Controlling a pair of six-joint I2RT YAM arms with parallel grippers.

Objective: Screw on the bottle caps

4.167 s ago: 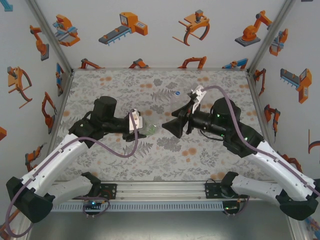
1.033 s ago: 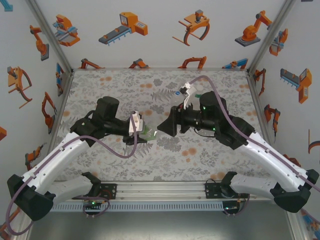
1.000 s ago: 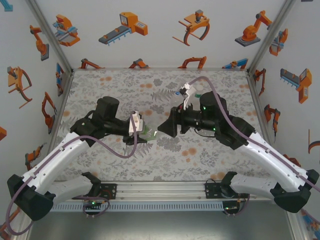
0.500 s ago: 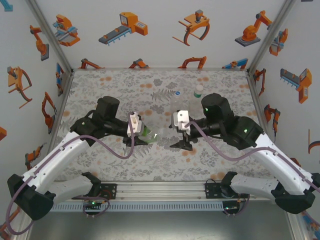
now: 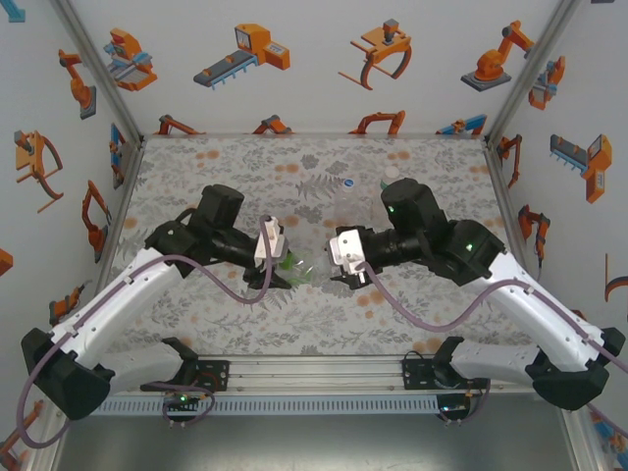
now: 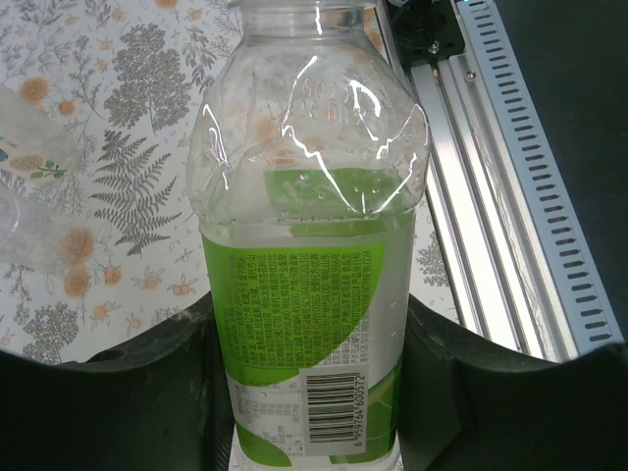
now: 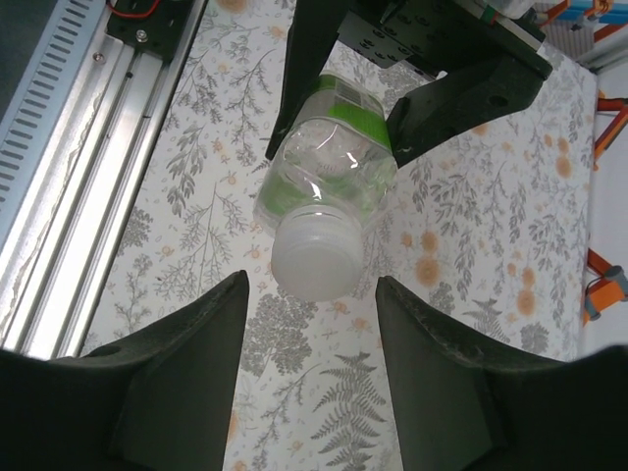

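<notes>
My left gripper (image 5: 283,267) (image 6: 306,306) is shut on a clear bottle (image 6: 309,245) (image 7: 329,167) with a green-and-white label, held level well above the table with its neck towards the right arm. A whitish cap (image 7: 312,260) sits on its mouth. My right gripper (image 5: 336,267) (image 7: 312,283) faces that cap and is open. Its fingers (image 7: 186,363) stand either side of the cap without touching it. A second clear bottle (image 5: 345,204) stands upright behind, with a blue cap (image 5: 348,183) on top.
The floral table (image 5: 235,167) is walled at the left, back and right. The aluminium rail (image 5: 314,378) runs along the near edge, well short of both grippers. A pale green-topped item (image 5: 389,179) stands just behind the right arm.
The right wrist has turned and dropped in front of the bottle's mouth, and its jaws have narrowed around the cap. The left gripper has kept its grip and shifted the bottle slightly towards the near edge.
</notes>
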